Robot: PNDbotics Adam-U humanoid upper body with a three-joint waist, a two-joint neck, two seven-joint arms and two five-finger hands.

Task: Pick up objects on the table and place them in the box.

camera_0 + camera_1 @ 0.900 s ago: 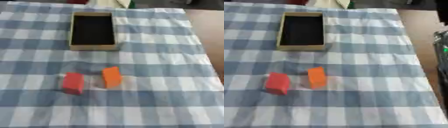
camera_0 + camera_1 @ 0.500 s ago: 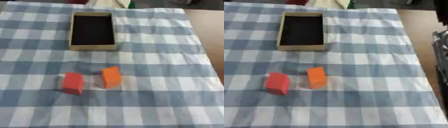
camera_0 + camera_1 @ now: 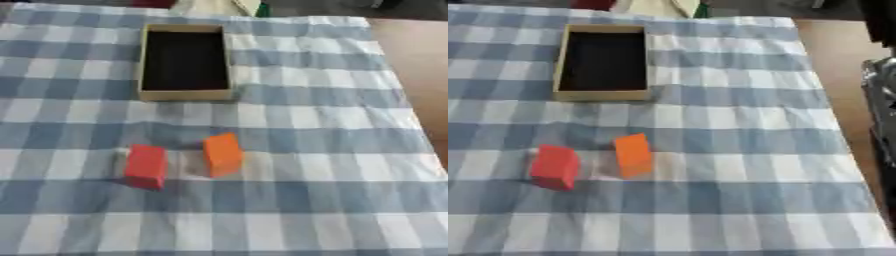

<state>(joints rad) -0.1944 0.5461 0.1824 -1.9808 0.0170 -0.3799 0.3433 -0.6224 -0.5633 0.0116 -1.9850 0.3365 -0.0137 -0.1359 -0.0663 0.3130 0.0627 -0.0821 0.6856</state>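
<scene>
Nothing on the bench has moved since the earlier frames.
Red block and orange block stand side by side, apart, on checked cloth, nearer than the open box. Dark robot arm part at right edge; robot hand state cannot be told.

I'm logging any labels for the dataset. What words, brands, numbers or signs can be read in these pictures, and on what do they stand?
None can be read.
Red block: plain faces, no text.
Orange block: plain faces, no text.
Box: plain tan walls, dark inside, no print visible.
Checked cloth: pattern only.
</scene>
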